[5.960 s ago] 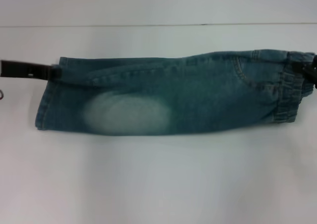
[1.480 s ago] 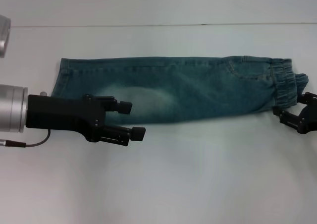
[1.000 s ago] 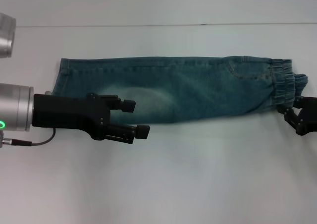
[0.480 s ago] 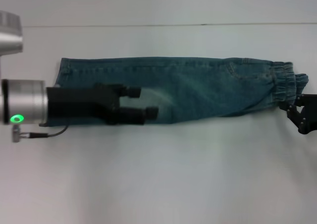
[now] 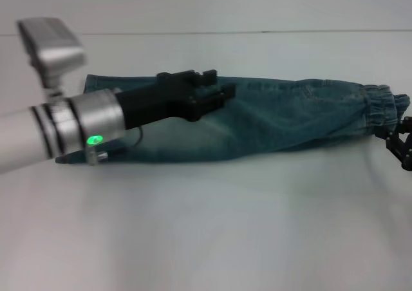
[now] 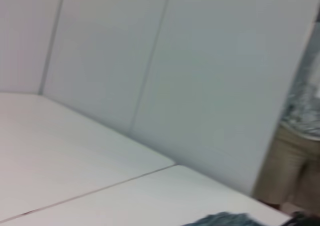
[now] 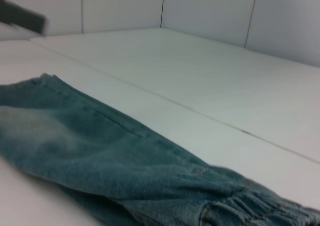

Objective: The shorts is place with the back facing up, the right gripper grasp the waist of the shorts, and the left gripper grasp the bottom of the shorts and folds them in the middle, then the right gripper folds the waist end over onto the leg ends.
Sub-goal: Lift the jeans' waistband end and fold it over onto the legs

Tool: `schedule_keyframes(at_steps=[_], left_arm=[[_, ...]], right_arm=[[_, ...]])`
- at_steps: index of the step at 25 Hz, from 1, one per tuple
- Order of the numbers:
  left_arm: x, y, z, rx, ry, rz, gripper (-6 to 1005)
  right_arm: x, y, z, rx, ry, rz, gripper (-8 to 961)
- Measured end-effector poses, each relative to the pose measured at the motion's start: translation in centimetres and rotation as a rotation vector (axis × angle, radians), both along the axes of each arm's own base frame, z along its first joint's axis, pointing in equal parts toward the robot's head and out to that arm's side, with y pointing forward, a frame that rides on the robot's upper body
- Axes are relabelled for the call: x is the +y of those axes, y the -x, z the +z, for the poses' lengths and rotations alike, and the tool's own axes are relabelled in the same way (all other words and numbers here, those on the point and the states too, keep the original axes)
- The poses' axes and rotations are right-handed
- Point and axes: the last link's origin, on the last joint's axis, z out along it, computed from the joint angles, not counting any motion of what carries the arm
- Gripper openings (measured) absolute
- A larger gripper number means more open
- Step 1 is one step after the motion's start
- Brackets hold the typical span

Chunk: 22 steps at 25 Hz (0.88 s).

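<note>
Two end effectors flank the shorts [image 5: 290, 120]: left [image 5: 215, 88], right [image 5: 400, 146].

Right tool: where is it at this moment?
In the head view the black right tool sits at the far right edge, on the white table, beside the ruffled elastic waist of the folded blue denim shorts.

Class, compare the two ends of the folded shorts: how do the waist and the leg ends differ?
The waist is gathered and ruffled; the leg ends are flat. The waist lies by the right gripper at the table's right; the leg ends lie left, partly hidden behind the left gripper. Both are blue denim lying on the table.
</note>
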Motion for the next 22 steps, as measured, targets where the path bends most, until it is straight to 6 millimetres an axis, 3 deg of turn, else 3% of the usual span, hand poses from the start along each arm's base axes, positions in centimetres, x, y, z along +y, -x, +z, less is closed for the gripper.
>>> schedule_keyframes(at_steps=[4,9,13,22], left_arm=[[0.8,-0.4,-3.6,0.118,-0.008,0.022,494],[1.1,-0.8,-6.3,0.240,-0.017,0.040,288],[1.1,-0.7,-7.0,0.271,-0.037,0.071,131],[-0.2,0.5,-8.1,0.311,-0.013,0.089,9]], right_arm=[[0.0,0.7,0.5,0.016,0.004,0.030,134],[0.4,2.2,1.2,0.038,0.017,0.091,132],[0.7,3.7,2.1,0.063,0.024,0.153,131],[3.2,7.7,4.3,0.065,0.027,0.259,132]])
